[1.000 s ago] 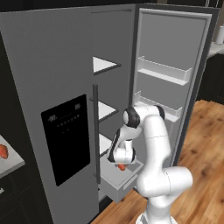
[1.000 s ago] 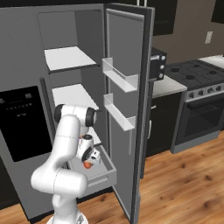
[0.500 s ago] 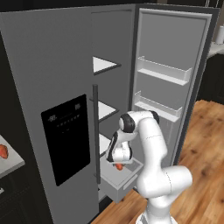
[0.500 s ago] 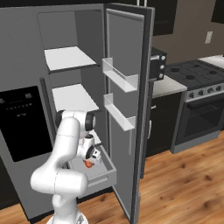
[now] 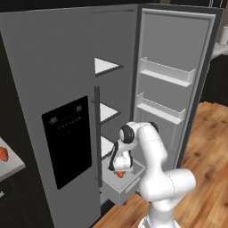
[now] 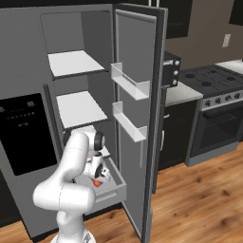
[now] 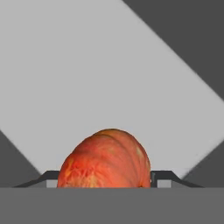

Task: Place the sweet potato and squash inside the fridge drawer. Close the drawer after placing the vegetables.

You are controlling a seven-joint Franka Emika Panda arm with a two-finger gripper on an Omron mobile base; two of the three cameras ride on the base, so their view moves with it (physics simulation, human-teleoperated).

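An orange-red ribbed squash sits between my fingertips, and my gripper is shut on it. The hand hangs low inside the pulled-out fridge drawer, a pale grey open-topped bin at the foot of the fridge. The squash shows just under the gripper, over the drawer's floor. From the right side the gripper and squash are inside the drawer, behind its front. A reddish-orange vegetable, perhaps the sweet potato, lies on a counter at the far left, cut by the frame edge.
The right fridge door stands wide open with two narrow door shelves. Flat white inner shelves are above the drawer. The left fridge door with its black panel is closed. A stove stands to the right on the wooden floor.
The arm has bent further and the hand has sunk with the squash from above the drawer's rim down into the drawer. The base views have not shifted.
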